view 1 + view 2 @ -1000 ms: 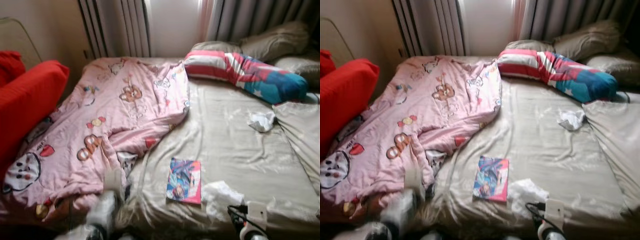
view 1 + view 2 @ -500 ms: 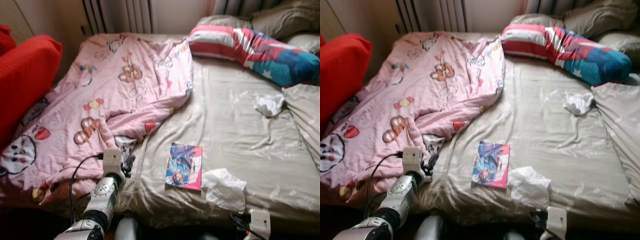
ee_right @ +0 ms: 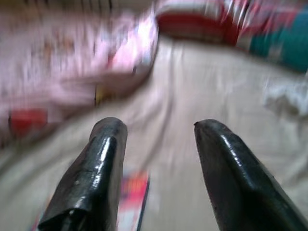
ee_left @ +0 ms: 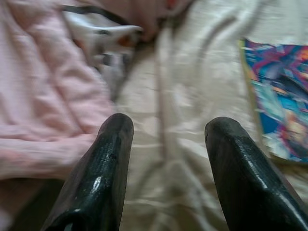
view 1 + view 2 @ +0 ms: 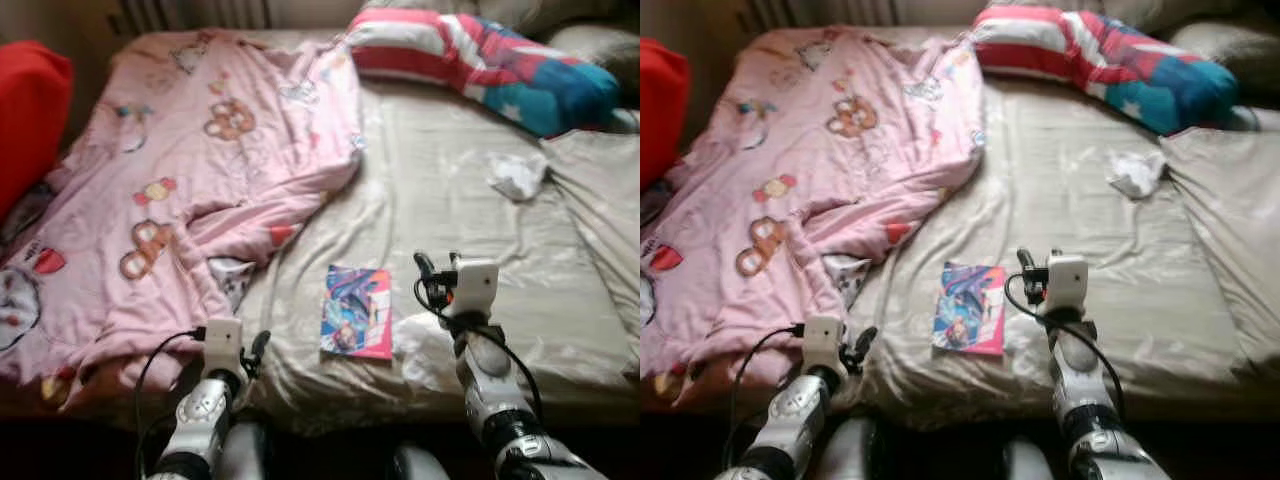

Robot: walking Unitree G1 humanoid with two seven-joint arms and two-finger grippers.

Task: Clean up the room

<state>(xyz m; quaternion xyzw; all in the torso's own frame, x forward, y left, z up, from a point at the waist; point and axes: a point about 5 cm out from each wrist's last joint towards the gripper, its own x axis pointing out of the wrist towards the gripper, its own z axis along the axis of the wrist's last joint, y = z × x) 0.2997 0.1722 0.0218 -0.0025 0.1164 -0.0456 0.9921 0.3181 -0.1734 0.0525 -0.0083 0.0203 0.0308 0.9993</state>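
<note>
While my right end effector (image 5: pixel 432 283) hangs over the bed just beside the colourful book (image 5: pixel 357 310), its two fingers stand apart with nothing between them. My left end effector (image 4: pixel 166 144) is low at the bed's near edge, also spread wide and empty, beside the hem of the pink cartoon blanket (image 5: pixel 170 190).

The book lies flat on the beige sheet (image 5: pixel 450 210), near the bed's front edge, with a crumpled white tissue (image 5: pixel 425 355) beside it under my right forearm. I judge the book to be the likely next pick. The risk is its flatness: on a soft, wrinkled sheet my fingers could pinch fabric with the cover, or push the book off the edge. My forearm could also drag the tissue.

Farther off, another white wad (image 5: pixel 518 175) sits on the sheet near a grey pillow (image 5: pixel 600 200), and a striped red, white and blue bolster (image 5: pixel 480 65) lies across the head of the bed. A red cushion (image 5: pixel 30 110) stands on my left.
</note>
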